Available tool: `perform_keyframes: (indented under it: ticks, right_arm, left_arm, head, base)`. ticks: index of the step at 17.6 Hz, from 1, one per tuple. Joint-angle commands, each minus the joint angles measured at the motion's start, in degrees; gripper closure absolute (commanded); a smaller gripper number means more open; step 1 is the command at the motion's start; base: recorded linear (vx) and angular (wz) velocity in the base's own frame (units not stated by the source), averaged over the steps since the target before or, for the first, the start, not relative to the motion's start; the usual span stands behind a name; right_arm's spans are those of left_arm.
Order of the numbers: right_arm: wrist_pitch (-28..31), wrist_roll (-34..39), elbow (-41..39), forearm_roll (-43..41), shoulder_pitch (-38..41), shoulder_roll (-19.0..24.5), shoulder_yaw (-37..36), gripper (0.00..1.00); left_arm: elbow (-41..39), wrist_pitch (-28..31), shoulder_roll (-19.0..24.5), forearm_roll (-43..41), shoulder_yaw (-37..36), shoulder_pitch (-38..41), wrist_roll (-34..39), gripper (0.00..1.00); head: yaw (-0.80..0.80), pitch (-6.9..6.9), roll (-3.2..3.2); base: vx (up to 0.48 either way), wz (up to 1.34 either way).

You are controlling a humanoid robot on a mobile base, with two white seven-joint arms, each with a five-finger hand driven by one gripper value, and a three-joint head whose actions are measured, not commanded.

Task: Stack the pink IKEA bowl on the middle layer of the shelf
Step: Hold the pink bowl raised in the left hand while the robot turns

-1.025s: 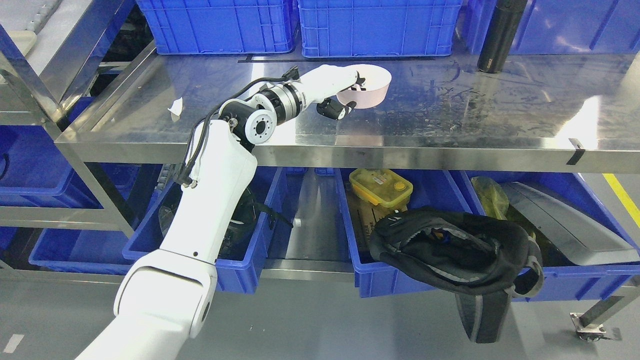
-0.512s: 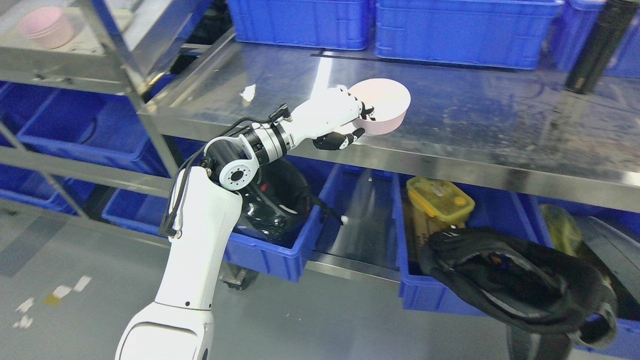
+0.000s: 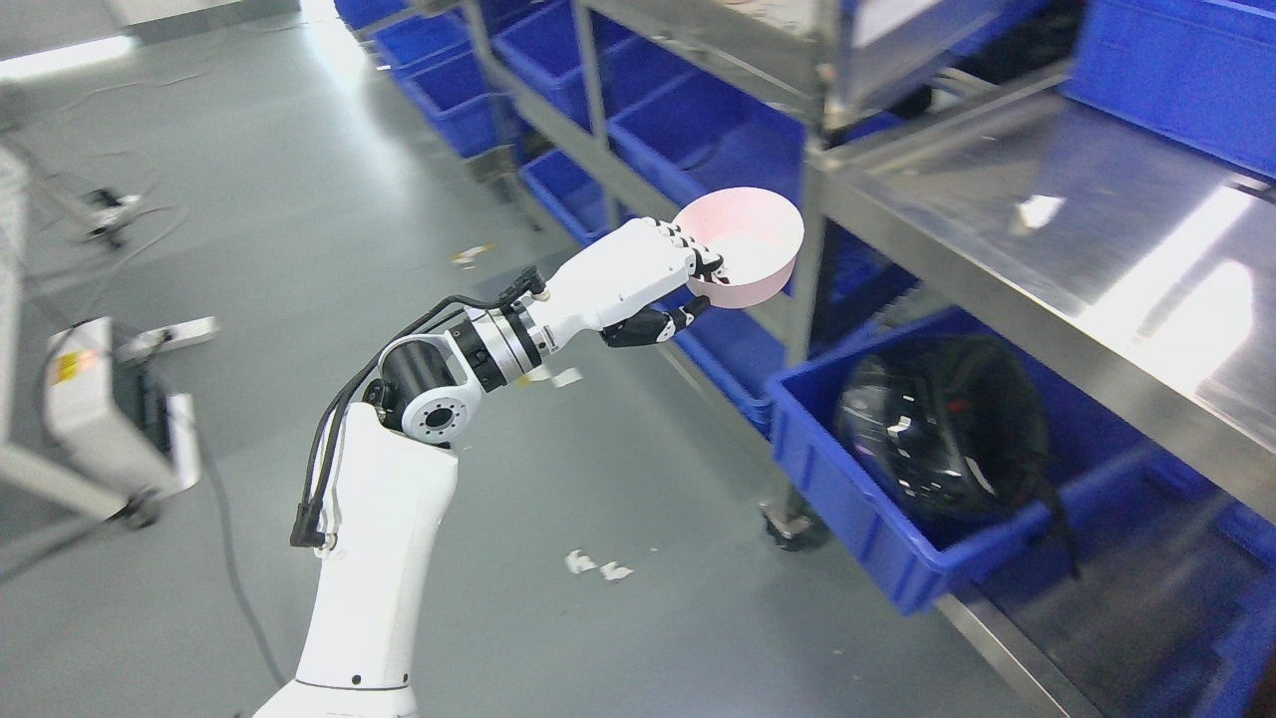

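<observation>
My left hand (image 3: 663, 289) pinches the pink bowl's (image 3: 743, 244) near rim, fingers inside, thumb beneath, carrying it in the air off the steel table's (image 3: 1007, 269) left end. I should keep it level and avoid the shelf post (image 3: 812, 269) while turning. Half a second ago the bowl hung over the tabletop; the view has swung left since.

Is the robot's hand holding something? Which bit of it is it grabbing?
Yes. The left hand holds the pink bowl by its near rim, fingers hooked over the edge into the bowl and thumb underneath.
</observation>
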Motion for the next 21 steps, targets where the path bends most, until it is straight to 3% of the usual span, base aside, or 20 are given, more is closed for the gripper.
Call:
perform_keyframes:
  ticks: [1, 9, 21]
  right_arm:
    - [0.0, 0.4, -1.0, 0.1, 0.9, -1.0, 0.0, 0.00]
    - [0.0, 0.4, -1.0, 0.0, 0.9, -1.0, 0.0, 0.00]
    - [0.0, 0.4, -1.0, 0.0, 0.9, -1.0, 0.0, 0.00]
  left_arm:
    - [-4.7, 0.0, 1.0, 1.8, 2.6, 2.4, 0.1, 0.99]
    - [-4.6, 0.0, 1.0, 3.3, 2.9, 5.4, 0.6, 0.99]
    - [-4.3, 0.0, 1.0, 4.4, 3.3, 5.9, 0.6, 0.98]
  head:
    - [0.00, 0.00, 0.00]
    - [0.00, 0.01, 0.00]
    - [0.00, 0.01, 0.00]
  base:
    - [0.045, 1.62]
    - [0.160, 1.09]
    - [0.385, 0.08]
